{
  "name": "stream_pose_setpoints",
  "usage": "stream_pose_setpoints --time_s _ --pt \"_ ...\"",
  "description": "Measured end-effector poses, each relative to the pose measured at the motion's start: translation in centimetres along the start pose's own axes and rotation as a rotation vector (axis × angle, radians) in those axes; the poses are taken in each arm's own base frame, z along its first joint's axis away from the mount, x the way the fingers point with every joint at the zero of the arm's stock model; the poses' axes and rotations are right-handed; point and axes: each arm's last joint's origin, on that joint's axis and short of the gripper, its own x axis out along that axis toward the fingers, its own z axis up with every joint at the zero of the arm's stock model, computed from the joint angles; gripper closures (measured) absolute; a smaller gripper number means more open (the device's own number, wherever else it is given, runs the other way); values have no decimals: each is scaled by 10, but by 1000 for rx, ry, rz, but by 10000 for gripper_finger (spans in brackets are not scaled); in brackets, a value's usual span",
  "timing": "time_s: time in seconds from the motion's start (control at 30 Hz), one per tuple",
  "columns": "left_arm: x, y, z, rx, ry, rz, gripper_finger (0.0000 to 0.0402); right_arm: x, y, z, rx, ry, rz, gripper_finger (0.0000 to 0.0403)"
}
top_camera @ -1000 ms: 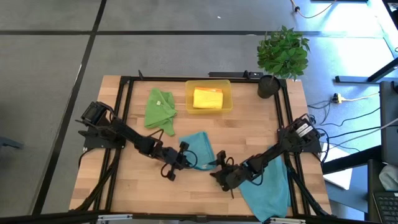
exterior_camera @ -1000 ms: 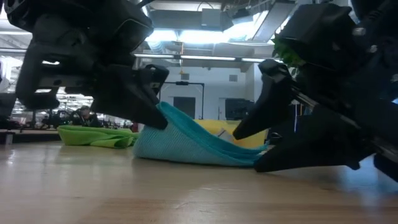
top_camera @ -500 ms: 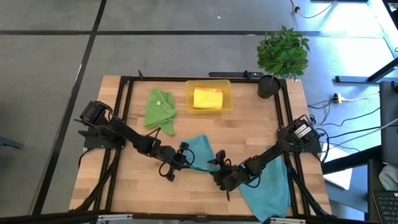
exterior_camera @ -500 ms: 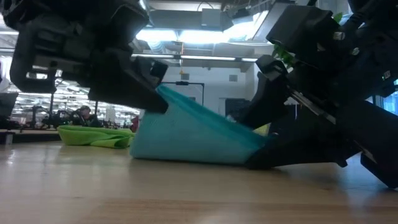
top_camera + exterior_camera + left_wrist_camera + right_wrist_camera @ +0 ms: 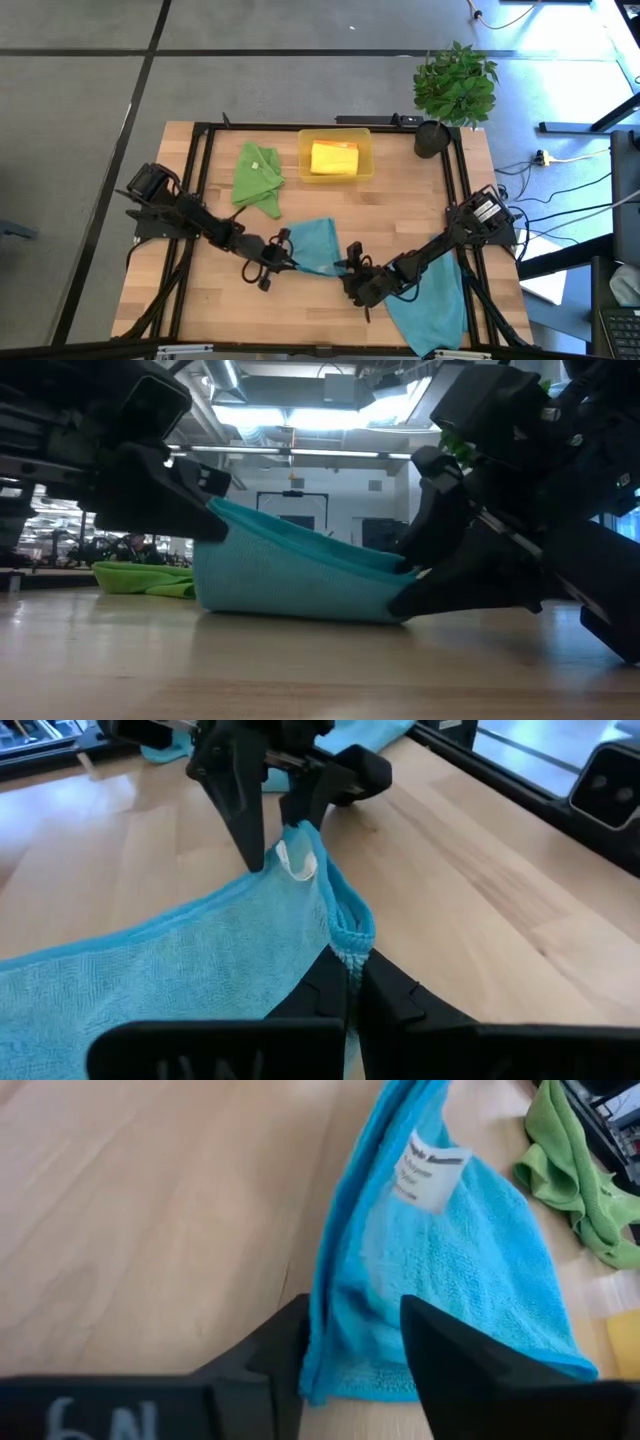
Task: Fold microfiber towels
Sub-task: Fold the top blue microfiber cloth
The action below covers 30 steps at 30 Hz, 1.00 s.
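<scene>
My left claw (image 5: 281, 257) sits mid-frame in the high view, pressed together on the left corner of the teal towel (image 5: 316, 243), w/ that edge lifted off the worktop (image 5: 190, 285). In the left wrist view the hem bunches right between my fingers (image 5: 330, 995), white label just past them. My right claw (image 5: 349, 268) is at the towel's lower-right corner, fingers (image 5: 455, 1370) either side of the blue edge; they straddle the fold, but can't tell if they're pinching it yet. Low view: towel sags between the two claws like a sling, bottom resting on the wood.

Second teal towel (image 5: 432, 306) lies lower right, under my right arm, hanging over the worktop's front edge. Green towel (image 5: 256, 178) is crumpled upper left of centre, close to the teal one's top edge. Yellow towel (image 5: 334, 158) sits folded in the tray (image 5: 367, 160) at top centre. Potted plant (image 5: 453, 90) at the upper-right corner.

Bare wood lower left and centre-right.
</scene>
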Motion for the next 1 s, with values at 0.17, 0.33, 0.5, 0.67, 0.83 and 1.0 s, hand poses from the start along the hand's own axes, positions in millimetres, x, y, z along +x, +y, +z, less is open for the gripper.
stream_pose_setpoints --time_s 0.17,0.33,0.5,0.67,0.83,1.0 --pt "-1 -5 0 7 -4 -4 401 0 1 3 14 -36 26 291" --pt "-2 -10 -1 -13 8 -13 401 0 3 6 38 -72 88 346" --pt "-4 -21 -4 -15 37 -33 401 -1 5 9 88 -105 151 392" --pt "-8 -37 -3 -40 34 -83 401 -7 11 18 192 -174 199 395" --pt "-11 -48 -2 -44 21 -107 401 -18 16 29 248 -275 176 397" --pt "-9 -39 -4 -61 37 -75 401 -14 9 27 313 -239 73 399"
